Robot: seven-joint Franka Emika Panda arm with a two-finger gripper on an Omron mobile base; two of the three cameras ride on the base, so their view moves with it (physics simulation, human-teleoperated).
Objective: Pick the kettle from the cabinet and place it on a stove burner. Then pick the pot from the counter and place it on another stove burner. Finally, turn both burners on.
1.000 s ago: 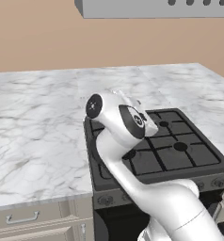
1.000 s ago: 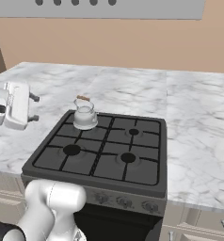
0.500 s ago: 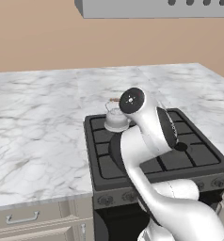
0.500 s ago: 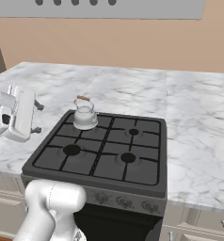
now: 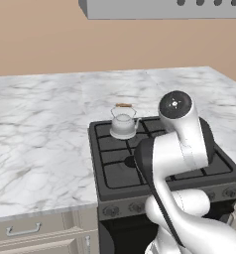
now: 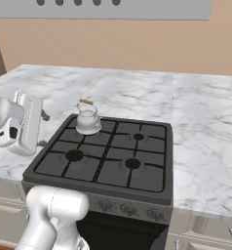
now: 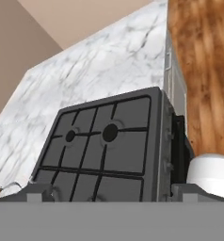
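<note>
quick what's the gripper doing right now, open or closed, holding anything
Gripper: jaws open, holding nothing; it is off to the left of the stove, apart from the kettle on the back left burner.

i see the kettle [image 5: 123, 125] in pale silver-grey, with a brown wooden bar on its thin wire handle. the range [image 6: 64, 155] under it is dark charcoal, its grates [image 6: 145, 160] and burner rings [image 6: 132, 163] black, and the front knobs [image 6: 129, 210] a matching dark grey. the worktop [image 5: 40, 139] is white marble with soft grey veining, over beige drawer fronts [image 5: 35, 231]. the wall [image 5: 35, 39] is a flat tan and the hood [image 6: 152, 9] is plain grey. in the hand view i see the floor [image 7: 203, 61] in warm brown wood grain.
</note>
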